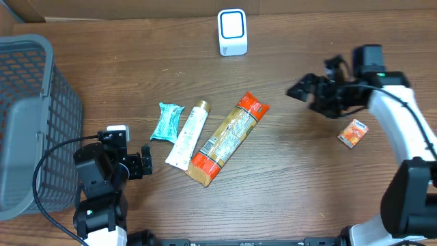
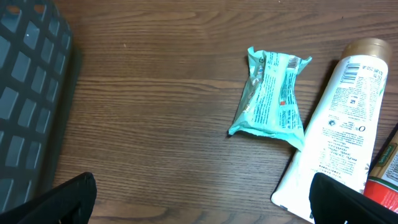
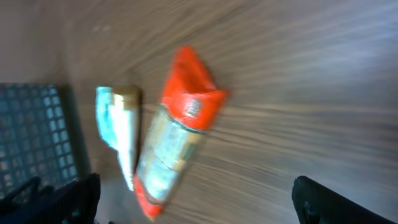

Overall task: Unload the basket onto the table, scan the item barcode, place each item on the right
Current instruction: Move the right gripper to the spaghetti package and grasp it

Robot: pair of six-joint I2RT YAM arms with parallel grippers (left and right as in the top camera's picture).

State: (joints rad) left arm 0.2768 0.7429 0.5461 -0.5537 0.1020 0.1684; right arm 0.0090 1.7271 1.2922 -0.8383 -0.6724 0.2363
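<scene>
The white barcode scanner (image 1: 232,31) with a blue-rimmed face stands at the table's far middle. Several items lie in the centre: a teal packet (image 1: 166,121) (image 2: 272,96), a white tube (image 1: 188,134) (image 2: 339,127) and a long orange-red packet (image 1: 229,138) (image 3: 175,134). A small orange box (image 1: 353,132) lies flat at the right. My right gripper (image 1: 308,96) (image 3: 199,202) hovers open and empty, up and left of that box. My left gripper (image 1: 130,152) (image 2: 202,205) is open and empty well above the table, just short of the teal packet.
A grey plastic basket (image 1: 27,123) (image 2: 28,106) fills the left side. The right wrist view is motion-blurred. Bare wood lies between the centre items and the orange box.
</scene>
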